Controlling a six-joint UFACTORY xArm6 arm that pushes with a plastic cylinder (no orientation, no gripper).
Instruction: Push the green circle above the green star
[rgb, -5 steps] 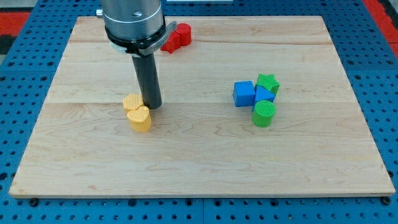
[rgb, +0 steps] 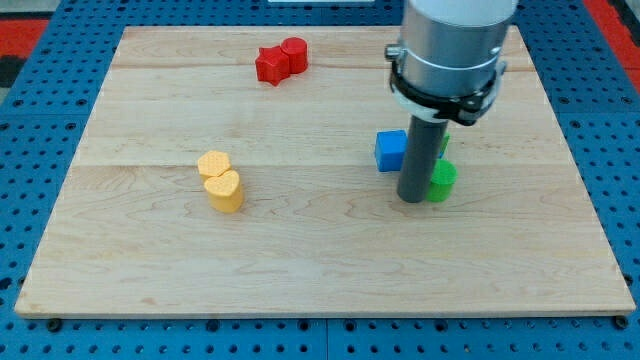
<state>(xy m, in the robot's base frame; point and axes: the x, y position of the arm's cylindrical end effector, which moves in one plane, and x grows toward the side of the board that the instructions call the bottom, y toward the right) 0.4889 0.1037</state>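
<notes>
Wooden board (rgb: 150, 250) lies flat on a blue pegboard surface (rgb: 30, 200) and carries every block; no container, bin or tray is on it, and nothing sits inside anything else.

The arm ends in a plain dark rod with no fingers or jaws, so it holds nothing. My tip (rgb: 411, 199) rests on the board at the view's right of centre, touching or just beside the left side of the green circle (rgb: 441, 181).

Green circle: stands upright on the board, immediately to the view's right of the rod, part of it hidden behind the rod.

Green star (rgb: 443, 143): only a sliver shows past the rod's right edge, above the green circle; its shape cannot be confirmed here, and whether the two green blocks touch cannot be told.

Blue cube (rgb: 390, 150): just to the view's left of the rod, close against it.

Two yellow blocks, one hexagon-like (rgb: 213, 164) and one heart-like (rgb: 224, 190), touch each other at the view's left, well apart from the tip.

Two red blocks (rgb: 281, 60) touch each other near the view's top.
</notes>
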